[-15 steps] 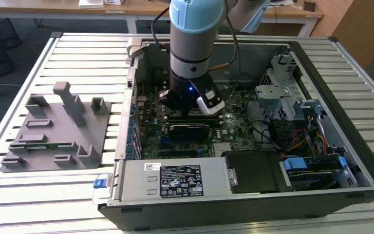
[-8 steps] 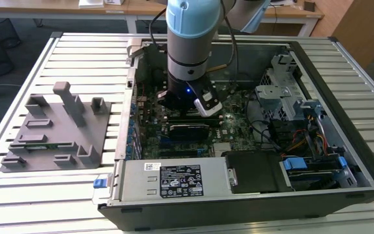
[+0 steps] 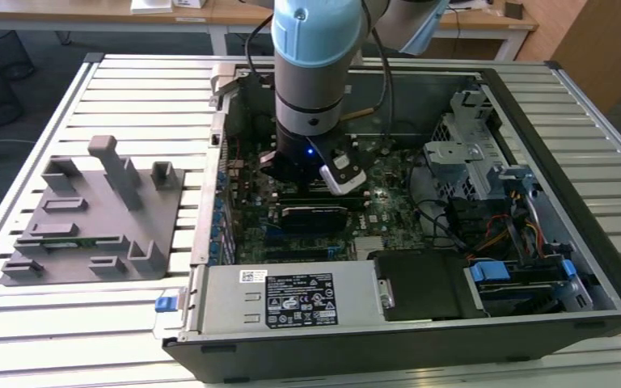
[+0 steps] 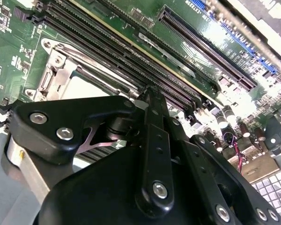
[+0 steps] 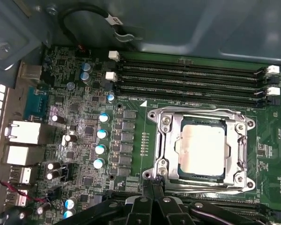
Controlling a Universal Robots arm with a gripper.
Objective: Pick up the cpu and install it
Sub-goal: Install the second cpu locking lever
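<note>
While the claw point(image 5: 152, 187) hangs low inside the open PC case point(image 3: 569, 202), its black fingers point(image 4: 154, 140) look pressed together w/ nothing between them. Just beside the tips, the cpu point(image 5: 202, 149) lies flat in its metal-framed socket point(image 5: 166, 140) on the green board point(image 5: 84, 140). Empty RAM slots point(image 5: 192, 77) run alongside. Capacitors point(image 5: 102, 133) line the other side. Outside, a grey tray point(image 3: 84, 218) sits at exterior view's left.

Pale blue and silver round arm point(image 3: 313, 56), black cable alongside, small blue light low down. Black claw point(image 4: 152, 140) of jointed bars, studded with silver screws.
</note>
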